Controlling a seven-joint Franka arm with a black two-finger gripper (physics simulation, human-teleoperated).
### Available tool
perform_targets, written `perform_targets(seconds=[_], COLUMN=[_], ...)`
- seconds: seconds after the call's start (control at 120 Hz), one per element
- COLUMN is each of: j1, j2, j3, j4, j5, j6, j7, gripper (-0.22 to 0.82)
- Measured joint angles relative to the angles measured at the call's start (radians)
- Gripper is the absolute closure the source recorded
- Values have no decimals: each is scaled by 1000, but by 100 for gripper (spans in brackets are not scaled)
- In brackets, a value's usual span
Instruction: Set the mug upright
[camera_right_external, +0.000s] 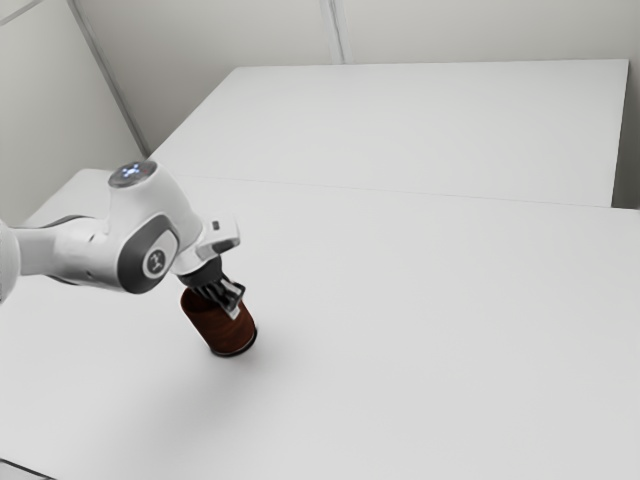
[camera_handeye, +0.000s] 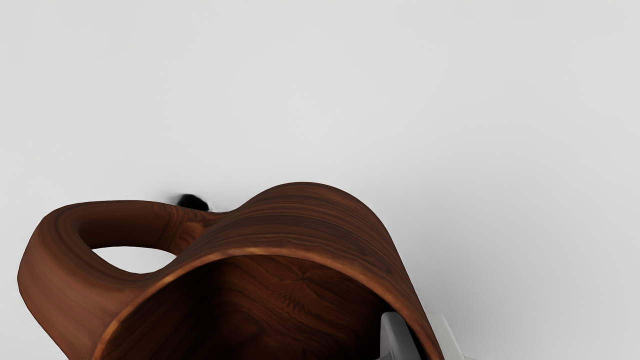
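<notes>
The brown wooden mug (camera_right_external: 218, 328) leans on the white table, its mouth tipped toward the exterior view's upper left and its base low, toward the lower right. At its rim is the gripper (camera_right_external: 231, 302). In the wrist view the mug (camera_handeye: 310, 225) shows its open mouth, with the handle on the side away from the fingers. The gripper (camera_handeye: 422, 332) pinches the mug's wall, one finger inside the mouth and the other outside. Whether the base's whole underside meets the table is hidden.
The white table (camera_right_external: 430, 330) extends around the mug, and a second white surface (camera_right_external: 420, 130) adjoins it at the back. Pale walls stand behind. A small dark spot (camera_handeye: 193, 202) lies beside the handle in the wrist view.
</notes>
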Motion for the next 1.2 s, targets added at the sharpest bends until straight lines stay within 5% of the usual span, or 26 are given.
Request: perform_targets(seconds=[0.15, 0.417, 0.642, 0.933, 1.2], j1=[-3, -21, -21, -12, -19], j2=[20, -4, -30, -19, 127], j3=[0, -2, -2, -2, -4], j4=[1, 5, 37, 250, 530], j5=[-1, -16, -24, -32, -23], j6=[6, 5, -22, -274, -525], j7=[-21, -33, -42, -63, -96], gripper=[75, 34, 17, 6, 2])
